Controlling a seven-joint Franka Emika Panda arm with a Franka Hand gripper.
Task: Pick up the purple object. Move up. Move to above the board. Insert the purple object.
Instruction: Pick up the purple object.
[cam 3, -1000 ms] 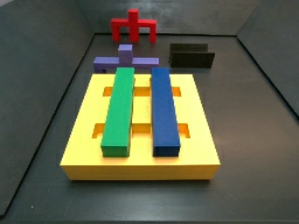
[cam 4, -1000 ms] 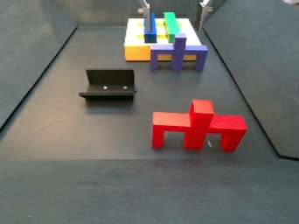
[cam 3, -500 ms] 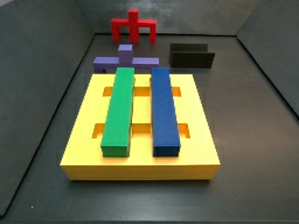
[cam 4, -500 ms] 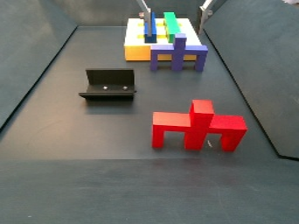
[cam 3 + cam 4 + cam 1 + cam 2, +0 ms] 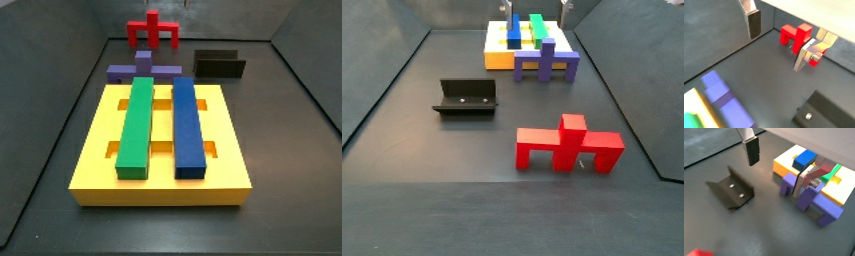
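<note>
The purple object (image 5: 547,63) stands on the floor against the end of the yellow board (image 5: 500,57); both side views show it, purple object (image 5: 144,68) and board (image 5: 160,175). The board bears a green bar (image 5: 134,125) and a blue bar (image 5: 190,125). My gripper (image 5: 537,6) is open and empty, high up at the frame's top edge over the floor between the purple object and a red piece. In a wrist view the gripper (image 5: 775,178) hangs over bare floor, with the purple object (image 5: 814,205) beneath one of the fingers (image 5: 751,150).
A red piece of like shape (image 5: 569,145) stands apart on the floor and also shows in a wrist view (image 5: 794,34). The dark fixture (image 5: 466,98) stands between the red piece and the board. Dark walls enclose the floor on all sides.
The fingertips at the top edge of the side view have shifted slightly. None of the pieces has moved.
</note>
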